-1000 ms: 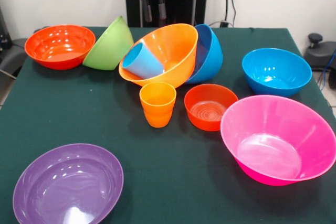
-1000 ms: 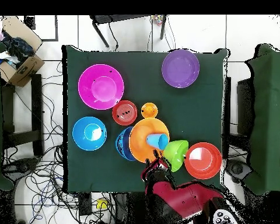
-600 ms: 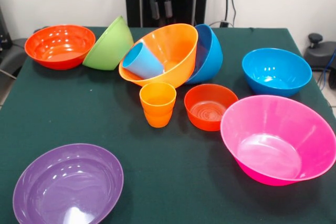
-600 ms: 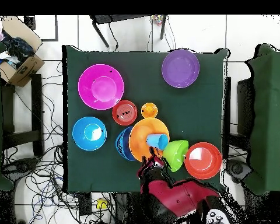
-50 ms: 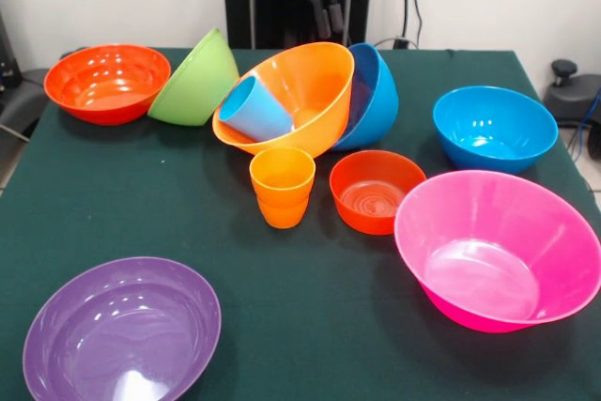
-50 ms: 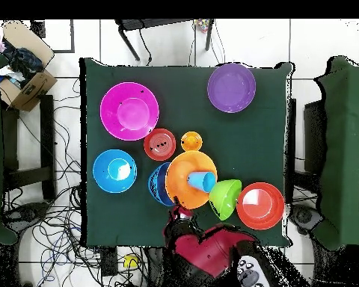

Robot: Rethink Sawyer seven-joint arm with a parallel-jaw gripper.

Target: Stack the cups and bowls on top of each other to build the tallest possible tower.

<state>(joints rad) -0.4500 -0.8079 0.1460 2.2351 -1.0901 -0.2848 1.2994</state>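
Claw (image 5: pixel 328 16) shows in front view; overhead shows it too.

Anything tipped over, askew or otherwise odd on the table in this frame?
Yes. The orange bowl is tilted on its side, leaning against a blue bowl that is also tipped, and the light blue cup lies slanted inside it. The lime green bowl is tipped up beside the red-orange bowl. The other bowls sit upright.

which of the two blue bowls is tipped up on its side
The blue bowl leaning behind the tilted orange bowl. The other blue bowl sits upright, apart, alone.
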